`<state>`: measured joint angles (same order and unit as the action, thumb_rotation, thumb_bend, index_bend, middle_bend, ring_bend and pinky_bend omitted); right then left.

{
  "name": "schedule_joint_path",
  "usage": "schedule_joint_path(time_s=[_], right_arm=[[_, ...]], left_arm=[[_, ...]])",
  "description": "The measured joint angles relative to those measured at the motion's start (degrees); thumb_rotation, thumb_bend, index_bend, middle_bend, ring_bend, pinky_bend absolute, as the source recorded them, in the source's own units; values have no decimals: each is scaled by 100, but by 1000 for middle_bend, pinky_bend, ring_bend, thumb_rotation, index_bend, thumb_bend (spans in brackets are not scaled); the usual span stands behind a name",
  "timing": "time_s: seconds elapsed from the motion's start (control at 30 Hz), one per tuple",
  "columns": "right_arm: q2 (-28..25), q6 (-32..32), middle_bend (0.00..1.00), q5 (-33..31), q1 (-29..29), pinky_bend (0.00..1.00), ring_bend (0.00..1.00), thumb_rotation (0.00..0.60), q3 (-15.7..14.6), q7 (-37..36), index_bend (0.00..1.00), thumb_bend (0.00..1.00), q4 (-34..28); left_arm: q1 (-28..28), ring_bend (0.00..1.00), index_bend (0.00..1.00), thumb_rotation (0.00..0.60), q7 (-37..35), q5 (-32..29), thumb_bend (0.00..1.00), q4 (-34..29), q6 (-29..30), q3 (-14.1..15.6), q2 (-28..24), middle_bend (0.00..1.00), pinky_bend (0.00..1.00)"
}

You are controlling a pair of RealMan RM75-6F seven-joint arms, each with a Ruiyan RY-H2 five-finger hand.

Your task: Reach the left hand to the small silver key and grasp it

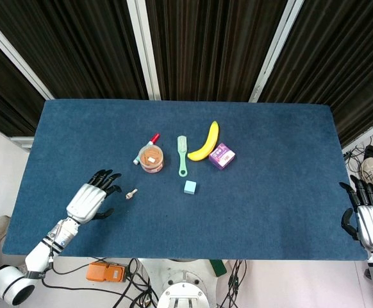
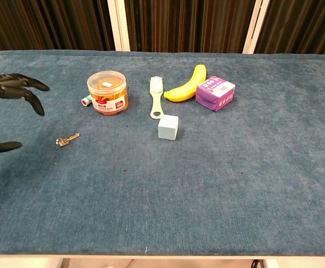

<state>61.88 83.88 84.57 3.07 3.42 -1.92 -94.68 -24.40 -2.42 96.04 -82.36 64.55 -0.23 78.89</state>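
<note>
The small silver key lies flat on the blue cloth, left of centre; the chest view shows the key below the orange jar. My left hand hovers just left of it with its fingers spread and nothing in it. In the chest view only the dark fingertips enter at the left edge, a short way from the key. My right hand rests off the table's right edge, fingers apart, empty.
Behind the key stand an orange jar with a red-capped tube beside it, a green brush, a banana, a purple box and a pale blue cube. Blue cloth covers the table.
</note>
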Motion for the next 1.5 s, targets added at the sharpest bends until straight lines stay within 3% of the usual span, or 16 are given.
schedule_joint_path(time_s=[0.13, 0.7, 1.5], right_arm=[[-1, -11, 67, -21, 3, 0, 47, 600, 8, 0, 209, 1000, -5], [5, -96, 67, -62, 39, 0, 47, 600, 7, 25, 209, 1000, -16], [13, -108, 67, -49, 48, 0, 47, 600, -9, 58, 209, 1000, -26]], left_arm=[[-121, 0, 404, 600, -246, -13, 302, 338, -18, 3, 274, 124, 74], [-381, 0, 439, 600, -638, -72, 312, 1160, -58, 163, 895, 130, 74], [-619, 0, 461, 600, -819, -211, 329, 1652, -198, 296, 1091, 138, 74]])
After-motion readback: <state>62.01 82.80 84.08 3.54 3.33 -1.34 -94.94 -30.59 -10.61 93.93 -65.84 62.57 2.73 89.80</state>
